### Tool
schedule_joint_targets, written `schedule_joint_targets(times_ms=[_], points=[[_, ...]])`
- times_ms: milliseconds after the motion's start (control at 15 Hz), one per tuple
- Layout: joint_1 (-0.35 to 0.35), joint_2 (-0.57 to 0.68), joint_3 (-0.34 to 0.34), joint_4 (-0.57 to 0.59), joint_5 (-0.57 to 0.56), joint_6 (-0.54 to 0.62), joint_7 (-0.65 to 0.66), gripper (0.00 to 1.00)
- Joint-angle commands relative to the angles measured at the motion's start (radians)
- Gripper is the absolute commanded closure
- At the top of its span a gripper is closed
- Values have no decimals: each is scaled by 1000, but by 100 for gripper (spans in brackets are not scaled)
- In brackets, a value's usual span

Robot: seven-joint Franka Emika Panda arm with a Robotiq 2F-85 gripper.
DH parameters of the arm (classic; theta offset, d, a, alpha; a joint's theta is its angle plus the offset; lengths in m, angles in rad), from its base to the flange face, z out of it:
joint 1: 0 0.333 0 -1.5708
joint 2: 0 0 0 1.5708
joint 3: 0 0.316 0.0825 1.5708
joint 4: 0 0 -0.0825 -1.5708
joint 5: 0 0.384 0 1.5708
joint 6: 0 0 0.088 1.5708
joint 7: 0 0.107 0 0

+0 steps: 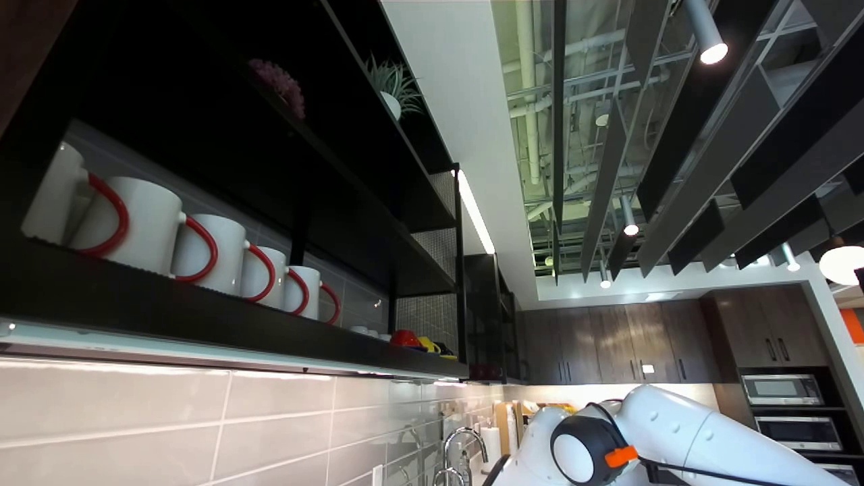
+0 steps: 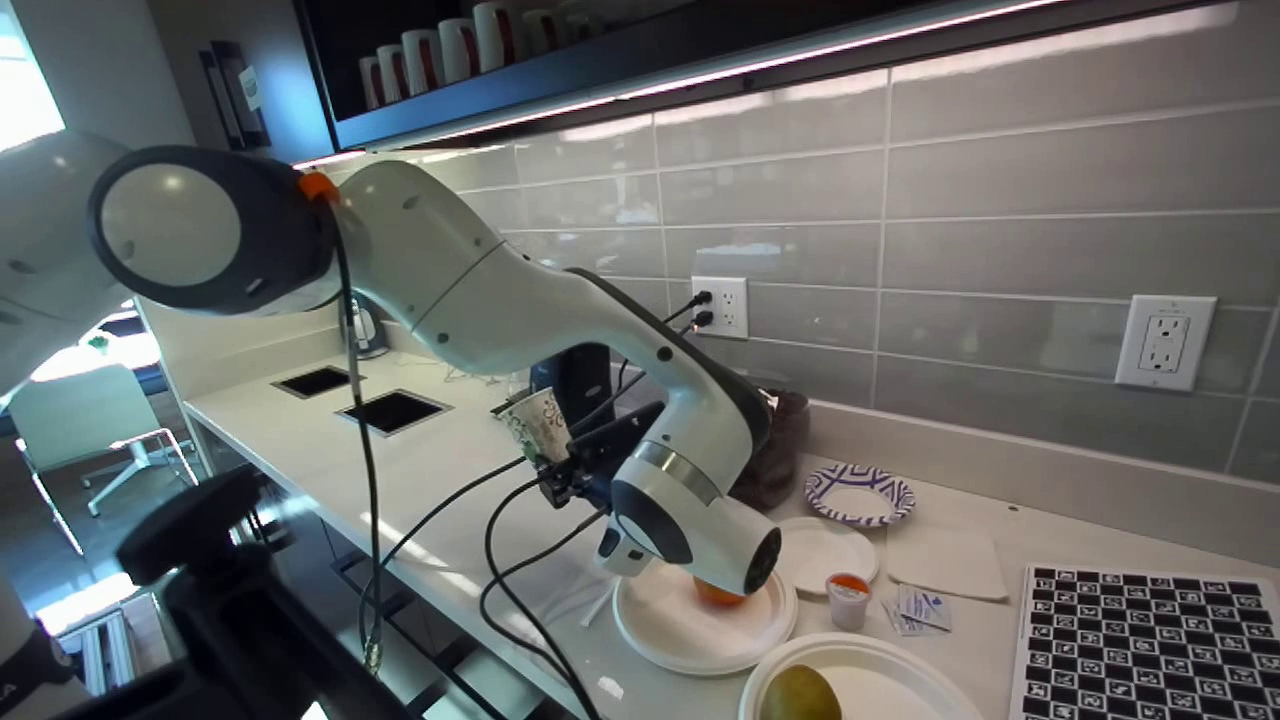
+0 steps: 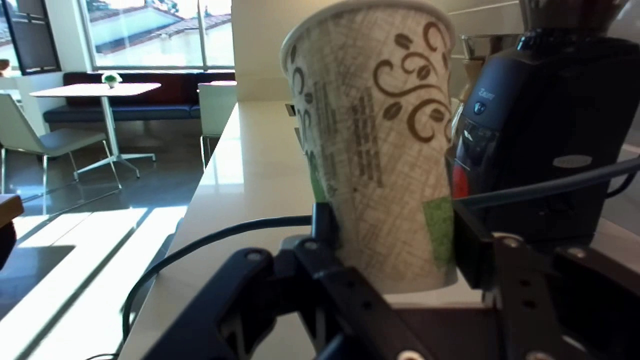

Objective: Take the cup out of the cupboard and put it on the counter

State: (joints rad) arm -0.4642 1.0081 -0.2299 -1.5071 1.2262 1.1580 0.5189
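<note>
My gripper [image 3: 397,235] is shut on a tan paper cup [image 3: 380,150] with brown swirls and green patches, one finger on each side near its base. In an exterior view, the gripper [image 2: 560,470] holds this paper cup [image 2: 540,425] tilted, above the white counter [image 2: 450,440]. The counter [image 3: 260,170] also shows in the wrist view. The dark cupboard [image 1: 202,310] hangs on the wall, and its lower edge shows in an exterior view [image 2: 520,95]. White mugs with red handles [image 1: 209,253] stand on its shelf. A plain mint-green cup is not visible.
A black coffee grinder [image 3: 540,135] stands right beside the paper cup's view. Paper plates [image 2: 650,650], an orange fruit [image 2: 718,593], a green fruit [image 2: 800,695], a small lidded cup [image 2: 848,600] and a checkered board [image 2: 1150,640] lie on the counter. Black cables [image 2: 500,590] hang round the arm.
</note>
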Motion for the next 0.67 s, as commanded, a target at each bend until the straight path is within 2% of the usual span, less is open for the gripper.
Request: schedule_joint_targets(times_ms=[0, 200, 267, 600], points=[[10, 8, -16, 5, 13, -8, 7, 41], [11, 8, -16, 5, 17, -3, 19, 41], [3, 30, -9, 24, 27, -13, 34, 66], [-8, 110, 5, 65, 48, -23, 65, 66]])
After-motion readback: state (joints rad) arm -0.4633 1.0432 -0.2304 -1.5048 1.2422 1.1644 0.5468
